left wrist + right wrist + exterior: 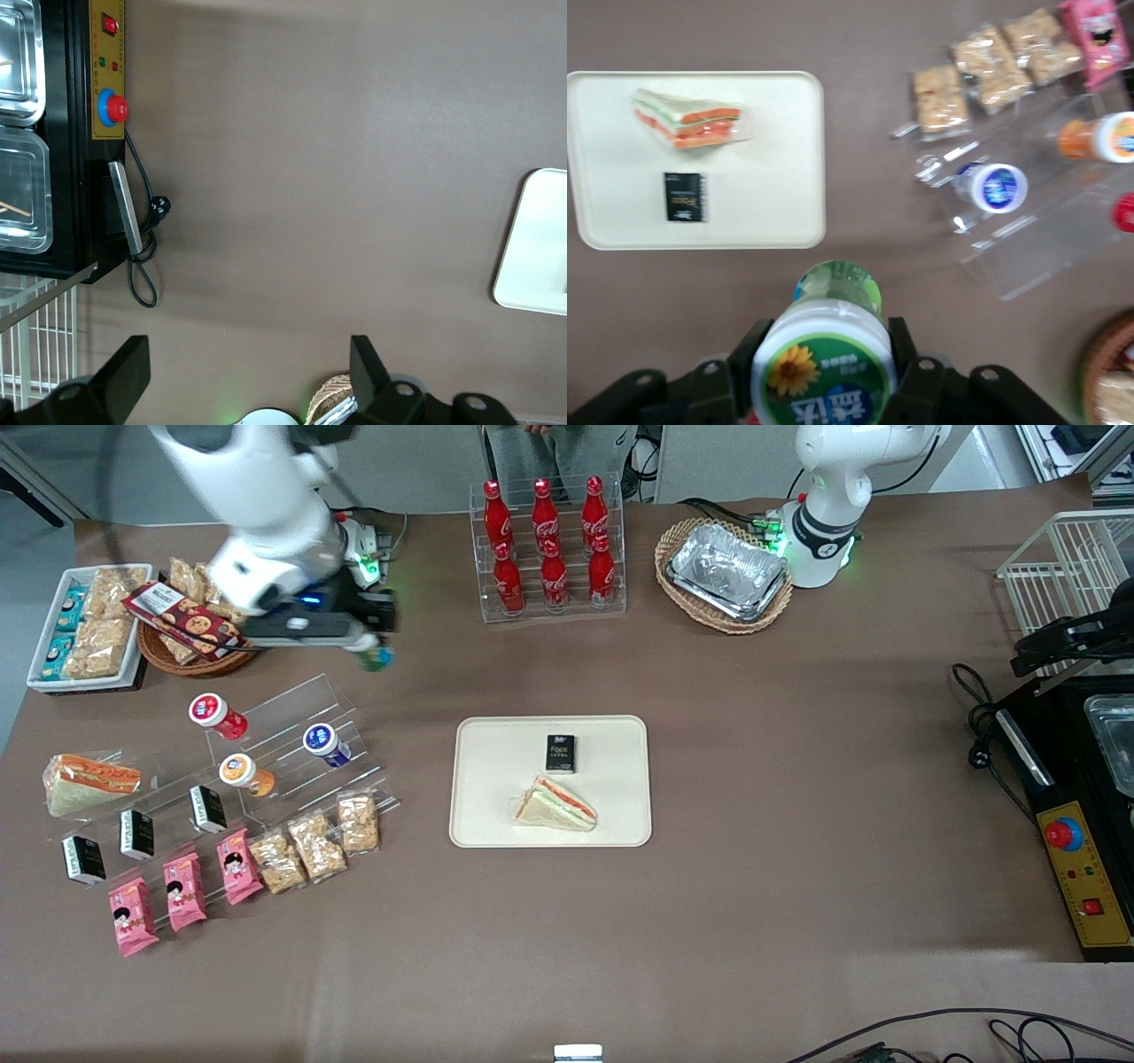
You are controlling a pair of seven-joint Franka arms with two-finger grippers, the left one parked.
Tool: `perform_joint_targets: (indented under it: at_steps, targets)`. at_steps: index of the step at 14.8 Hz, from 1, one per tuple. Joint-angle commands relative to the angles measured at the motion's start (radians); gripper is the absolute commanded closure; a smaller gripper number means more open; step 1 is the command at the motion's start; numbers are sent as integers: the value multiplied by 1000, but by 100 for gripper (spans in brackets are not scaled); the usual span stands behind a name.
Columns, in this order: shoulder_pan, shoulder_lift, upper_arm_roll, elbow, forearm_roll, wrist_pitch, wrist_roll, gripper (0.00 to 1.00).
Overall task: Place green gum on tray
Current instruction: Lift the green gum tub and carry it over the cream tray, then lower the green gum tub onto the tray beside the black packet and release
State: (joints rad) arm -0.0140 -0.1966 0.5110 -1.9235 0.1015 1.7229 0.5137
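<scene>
My right gripper [368, 646] is shut on the green gum [824, 363], a small green bottle with a white lid, green label and yellow flower mark. It holds it in the air above the table; its green body peeks out under the fingers in the front view [376, 659]. The cream-white tray [496, 815] lies flat at the table's middle, nearer the front camera than the gripper. It carries a wrapped sandwich [556, 804] and a small black box [560, 753]. The tray also shows in the right wrist view [780, 150].
A clear acrylic step rack [292, 717] holds red [216, 716], blue [325, 744] and orange [244, 773] gum bottles. Snack packs [314, 846] and pink packets [182, 890] lie on its front step. A cola bottle rack [549, 549] and a wicker basket of foil trays [725, 571] stand farther back.
</scene>
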Motion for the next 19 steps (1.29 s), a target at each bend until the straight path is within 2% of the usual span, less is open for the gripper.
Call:
perform_joint_targets:
  at_steps: [1, 3, 5, 9, 13, 16, 19]
  targets:
    - [-4, 153, 84, -14, -16, 188, 83, 68]
    - [28, 235, 89, -57, -58, 323, 127, 68]
    - [71, 339, 89, -66, -138, 421, 202, 68]
    - [121, 509, 90, -66, -362, 524, 380, 68]
    - [123, 598, 86, -103, -396, 641, 399, 68]
    - [108, 652, 81, -114, -497, 656, 411, 68]
    - [103, 666, 81, -112, -502, 676, 416, 68]
